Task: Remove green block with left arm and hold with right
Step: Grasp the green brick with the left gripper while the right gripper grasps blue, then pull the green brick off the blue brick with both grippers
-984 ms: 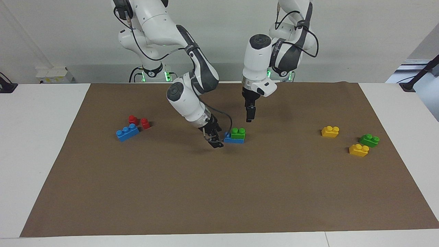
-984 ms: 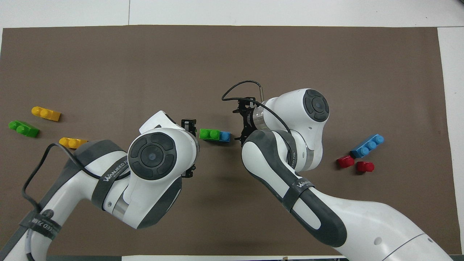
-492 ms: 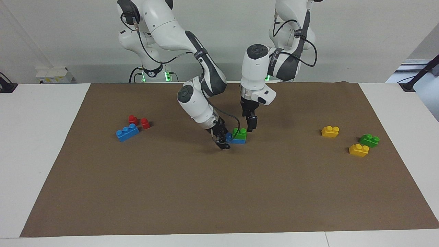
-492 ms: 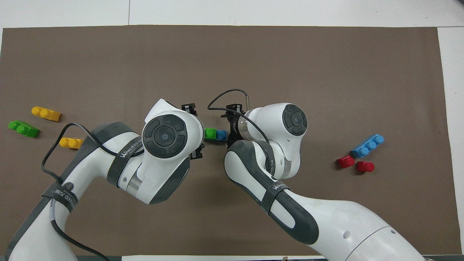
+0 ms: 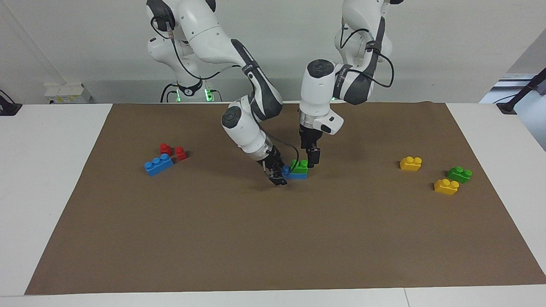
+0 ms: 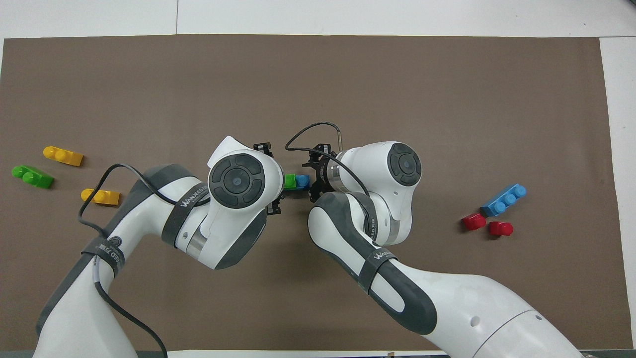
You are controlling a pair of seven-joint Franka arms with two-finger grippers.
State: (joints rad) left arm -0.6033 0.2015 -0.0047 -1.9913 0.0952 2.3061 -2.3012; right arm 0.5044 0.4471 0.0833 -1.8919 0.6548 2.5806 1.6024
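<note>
A green block (image 5: 300, 166) sits stacked on a blue brick (image 5: 293, 175) in the middle of the brown mat; the pair also shows in the overhead view, green (image 6: 289, 181) and blue (image 6: 302, 181). My left gripper (image 5: 312, 158) is above the green block's end toward the left arm's side, fingers open. My right gripper (image 5: 278, 172) is tilted and low at the blue brick's other end, open astride its end stud. In the overhead view the left wrist (image 6: 237, 180) covers part of the green block.
A second green block (image 5: 459, 174) and two yellow bricks (image 5: 410, 163) (image 5: 446, 186) lie toward the left arm's end. A blue three-stud brick (image 5: 158, 165) and two red pieces (image 5: 165, 149) (image 5: 181, 153) lie toward the right arm's end.
Both grippers have closed in on the stack from its two ends and come down. The left one is still above the green block. The right one reached the blue brick's end. The stack has moved slightly toward the left arm.
</note>
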